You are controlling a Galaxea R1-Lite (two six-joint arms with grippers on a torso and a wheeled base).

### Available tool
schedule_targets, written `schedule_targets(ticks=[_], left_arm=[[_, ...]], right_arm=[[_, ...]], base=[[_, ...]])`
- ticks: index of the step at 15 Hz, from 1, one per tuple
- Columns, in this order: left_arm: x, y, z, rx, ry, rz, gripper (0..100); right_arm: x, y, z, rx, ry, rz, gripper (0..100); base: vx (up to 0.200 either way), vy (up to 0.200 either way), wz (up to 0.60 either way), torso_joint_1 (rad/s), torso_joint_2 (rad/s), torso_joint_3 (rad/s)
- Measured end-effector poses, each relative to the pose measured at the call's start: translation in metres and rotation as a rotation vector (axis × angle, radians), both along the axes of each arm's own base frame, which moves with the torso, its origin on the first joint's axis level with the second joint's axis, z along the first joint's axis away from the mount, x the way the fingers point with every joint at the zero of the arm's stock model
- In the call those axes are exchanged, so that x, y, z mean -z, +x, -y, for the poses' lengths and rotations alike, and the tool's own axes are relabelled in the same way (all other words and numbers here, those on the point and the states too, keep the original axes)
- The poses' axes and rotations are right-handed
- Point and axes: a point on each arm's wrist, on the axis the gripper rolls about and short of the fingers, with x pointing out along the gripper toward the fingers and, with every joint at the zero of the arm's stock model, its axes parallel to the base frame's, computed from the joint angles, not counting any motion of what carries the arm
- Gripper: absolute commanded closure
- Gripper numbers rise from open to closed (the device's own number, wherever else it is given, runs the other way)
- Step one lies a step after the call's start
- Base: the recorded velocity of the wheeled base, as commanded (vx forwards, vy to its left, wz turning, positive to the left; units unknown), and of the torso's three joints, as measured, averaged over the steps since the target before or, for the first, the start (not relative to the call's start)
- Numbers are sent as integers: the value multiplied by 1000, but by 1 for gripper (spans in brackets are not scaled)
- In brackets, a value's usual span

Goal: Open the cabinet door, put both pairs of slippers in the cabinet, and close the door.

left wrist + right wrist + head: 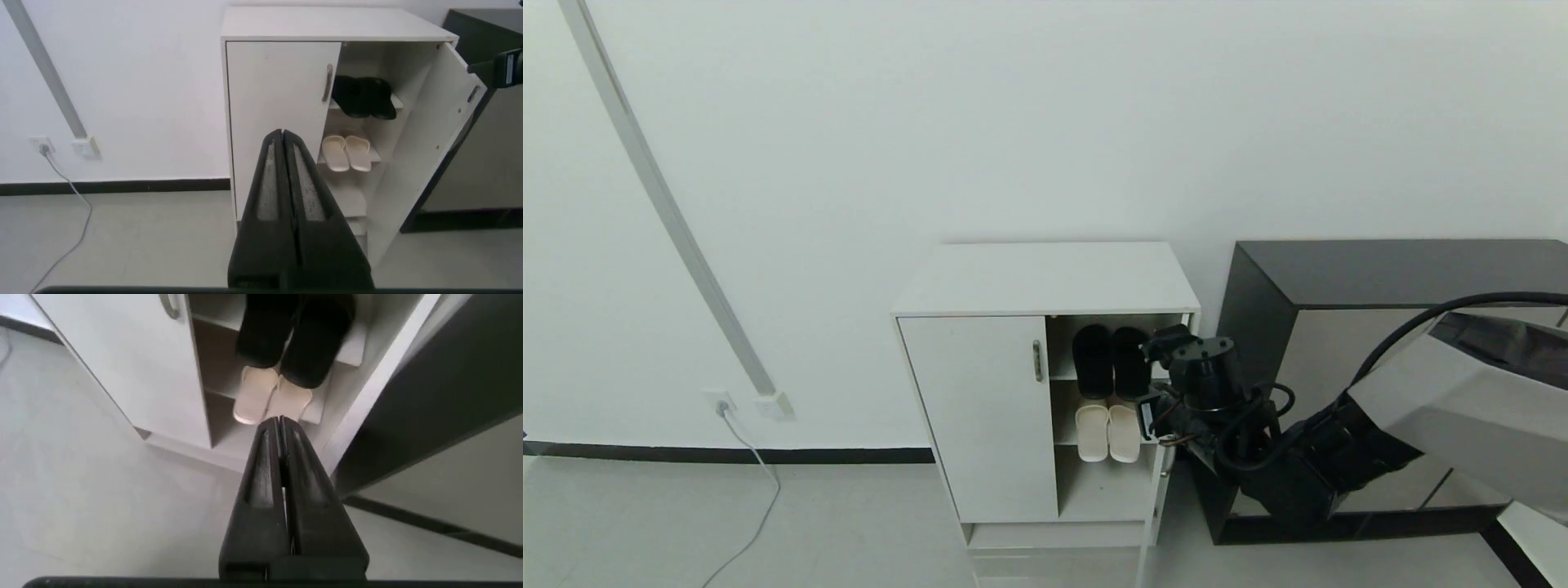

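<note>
Black right end effector [282,423] sits fully closed, empty, near cream slippers [268,398].

right gripper [282,429] fingers pressed together | black slippers [294,331] on upper shelf | cream slippers [268,396] on shelf below | cabinet's left door [114,359] closed
</note>
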Motion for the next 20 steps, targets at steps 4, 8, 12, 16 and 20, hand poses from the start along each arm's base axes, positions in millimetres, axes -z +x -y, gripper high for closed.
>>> schedule_targets(ticks=[4, 8, 12, 16, 20], left_arm=[[0, 0, 0, 1, 0, 0, 100], [0, 0, 0, 0, 0, 0, 100], [0, 0, 0, 0, 0, 0, 100], [0, 0, 0, 0, 0, 0, 100], [0, 0, 0, 0, 0, 1, 100]], right_arm=[[1, 14, 21, 52, -29, -7, 100], [12, 16, 35, 77, -98, -104, 100], [22, 22, 35, 47, -83, -122, 100], [25, 23, 22, -31, 53, -103, 100], [16, 25, 10, -80, 173, -2, 100]], base=[[0, 0, 0, 0, 0, 0], [0, 0, 0, 0, 0, 0], [0, 0, 0, 0, 0, 0], [0, 0, 0, 0, 0, 0], [0, 0, 0, 0, 0, 0]])
